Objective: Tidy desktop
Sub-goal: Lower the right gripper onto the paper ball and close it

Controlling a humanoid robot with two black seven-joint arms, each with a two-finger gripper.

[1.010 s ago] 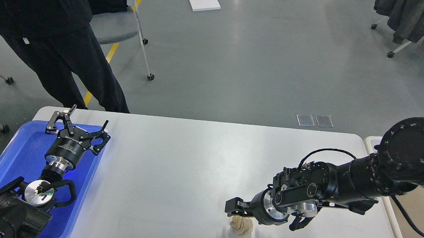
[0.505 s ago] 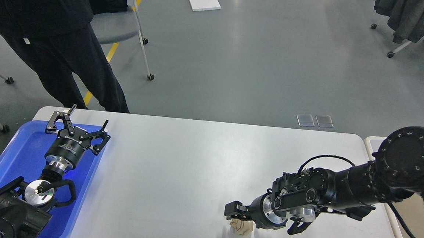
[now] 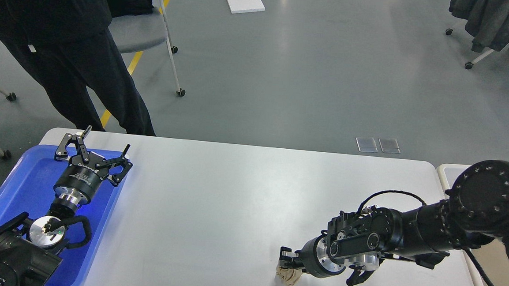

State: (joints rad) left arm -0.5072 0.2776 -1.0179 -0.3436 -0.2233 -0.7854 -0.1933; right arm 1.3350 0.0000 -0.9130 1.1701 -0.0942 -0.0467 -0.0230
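Note:
The desktop (image 3: pixel 215 198) is a wide light grey-white tabletop. A crumpled beige paper wad (image 3: pixel 289 277) lies near its front edge, right of centre. My right gripper (image 3: pixel 285 263) reaches in from the right, sits right on top of the wad, and its fingers are closed on the wad's upper part, which hides it. My left gripper (image 3: pixel 93 150) is open and empty, hovering over the far end of the blue tray (image 3: pixel 17 186) at the desktop's left side.
A beige bin with a cream rim (image 3: pixel 445 172) stands off the desktop's right edge, mostly behind my right arm. A person in black (image 3: pixel 78 61) stands by the far left corner, next to a wheeled chair (image 3: pixel 142 30).
My right gripper moved down and slightly right onto the paper wad and its fingers closed on it. The left arm has not moved.

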